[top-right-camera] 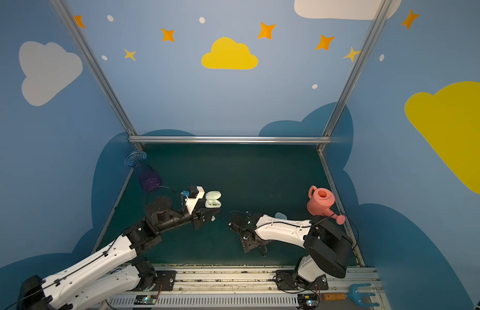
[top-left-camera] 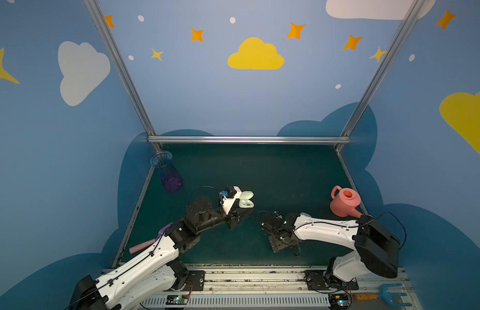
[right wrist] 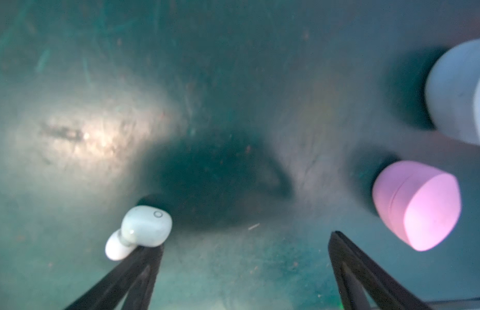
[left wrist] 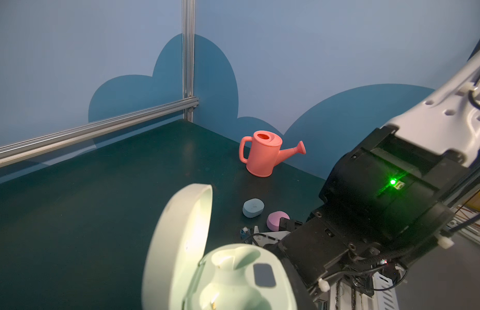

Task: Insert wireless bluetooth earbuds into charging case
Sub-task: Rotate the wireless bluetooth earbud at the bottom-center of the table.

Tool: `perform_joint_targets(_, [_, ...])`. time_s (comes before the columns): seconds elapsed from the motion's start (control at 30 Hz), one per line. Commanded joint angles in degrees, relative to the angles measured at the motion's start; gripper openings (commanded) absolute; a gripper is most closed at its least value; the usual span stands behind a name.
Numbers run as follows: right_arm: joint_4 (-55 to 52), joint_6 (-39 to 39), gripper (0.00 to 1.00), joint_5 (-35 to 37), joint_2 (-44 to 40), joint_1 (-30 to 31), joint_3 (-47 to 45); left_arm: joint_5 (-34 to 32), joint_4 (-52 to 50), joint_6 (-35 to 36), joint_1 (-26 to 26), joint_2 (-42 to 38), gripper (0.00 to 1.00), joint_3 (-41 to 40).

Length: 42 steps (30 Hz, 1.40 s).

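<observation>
Right fingers spread wide, tips low over the dark green tabletop, nothing in the gap between them. One pale, glossy earbud lies on the tabletop right at the tip of one finger; contact looks likely but is not certain. Pink case, closed, sits just beside the other finger on its outer side. Pale blue case, also closed, is just past the pink one.

Left fingers hold the mint charging case, raised off the tabletop. Its lid stands hinged open. Left wrist view looks down into the base: both wells appear empty. Small whitish piece shows at the left fingertips in a top view. It is too small to identify.

Coral watering can upright at the tabletop's right edge, well apart from the mint case. Clear vase in the far left corner.
</observation>
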Motion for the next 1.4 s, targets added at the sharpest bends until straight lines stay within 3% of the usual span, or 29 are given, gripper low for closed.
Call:
perform_joint_targets(0.0, [0.37, -0.67, 0.96, 3.7, 2.52, -1.35, 0.67, 0.06, 1.37, -0.19, 0.2, -0.26, 0.03, -0.18])
perform_joint_targets(0.37, [-1.71, -3.84, 0.96, 3.91, 2.61, -3.55, 4.92, 0.06, 0.66, 0.05, 0.26, -0.39, 0.03, 0.12])
perform_joint_targets(0.7, [-1.68, -0.81, 0.96, -8.11, -3.77, -3.59, 3.13, 0.15, 0.44, 0.14, 0.26, -0.32, 0.03, 0.39])
perform_joint_targets(0.97, [10.22, 1.02, 0.96, -19.54, -3.8, -4.92, 0.2, 0.09, -0.05, -0.04, 0.25, -0.32, 0.03, 0.75])
perform_joint_targets(1.07, [11.82, 0.43, 0.95, -20.33, -2.02, -5.05, -0.06, -0.13, -0.72, 0.15, 0.27, -0.92, 0.03, 0.95])
perform_joint_targets(1.2, [8.75, -0.93, 0.94, -15.78, -0.8, -5.18, 0.1, -0.7, -1.55, 0.49, 0.31, -1.73, 0.03, 1.04])
perform_joint_targets(1.37, [12.0, -1.82, 0.82, -19.01, -1.31, -6.08, -1.36, -1.07, -1.84, 0.49, 0.32, -1.84, 0.03, 0.99])
